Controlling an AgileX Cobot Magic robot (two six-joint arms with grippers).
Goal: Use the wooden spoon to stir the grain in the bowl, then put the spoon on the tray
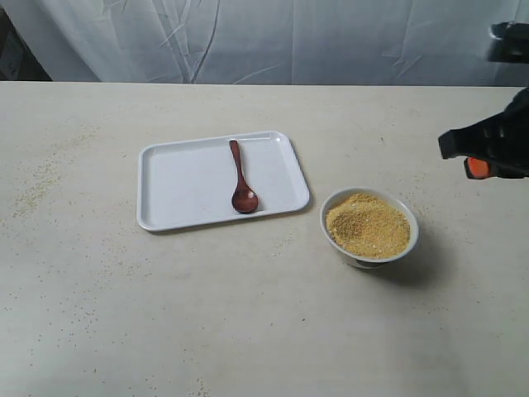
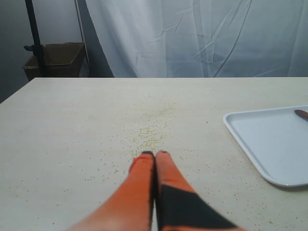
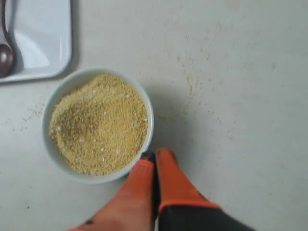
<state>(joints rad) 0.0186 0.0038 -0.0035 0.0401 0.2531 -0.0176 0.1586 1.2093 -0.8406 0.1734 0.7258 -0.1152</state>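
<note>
Left gripper [image 2: 155, 154], well above the grain-speckled table [image 1: 248, 331], and right gripper [image 3: 155, 153], raised well off to the right of the white bowl [image 1: 407, 248] heaped with golden-yellow grain [image 1: 368, 223], both empty with orange fingers [image 2: 142, 166] pressed together; glossy reddish-brown wooden spoon [image 1: 240, 178] lies flat in the white tray [image 1: 178, 186], left of the bowl.

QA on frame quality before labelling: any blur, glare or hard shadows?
Exterior view: even, soft light, no strong glare; the bowl throws a soft shadow to its right in the picture. Left wrist view: left gripper near the lens is soft, table sharp. Right wrist view: slightly soft overall, right gripper blurred.
</note>
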